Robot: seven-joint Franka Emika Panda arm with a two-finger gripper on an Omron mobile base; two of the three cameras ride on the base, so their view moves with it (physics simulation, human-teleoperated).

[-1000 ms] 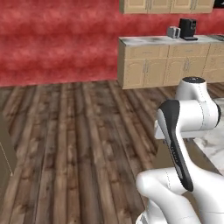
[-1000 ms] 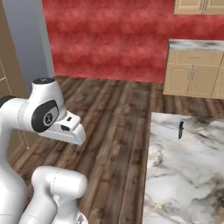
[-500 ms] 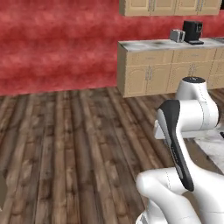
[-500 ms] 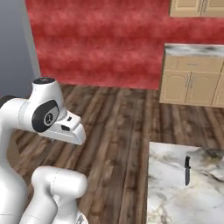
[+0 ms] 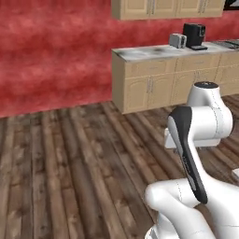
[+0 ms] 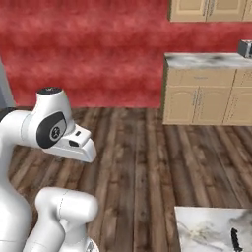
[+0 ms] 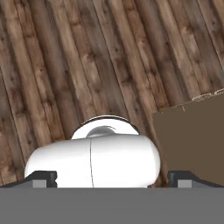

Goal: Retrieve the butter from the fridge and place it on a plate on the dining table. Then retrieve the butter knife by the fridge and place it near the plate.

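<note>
While over wood floor (image 7: 87, 65) | tool (image 7: 111, 178) released | butter knife (image 6: 236, 239) on dining table (image 6: 206, 231)

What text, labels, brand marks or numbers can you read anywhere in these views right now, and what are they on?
None can be read.
Round mark on the arm's dark joint cover: a small pale emblem, too blurred to read.
Black coffee machine and grey toaster on the tan cabinet counter: no lettering shows.
Butter knife on the marble top: no marking shows.
</note>
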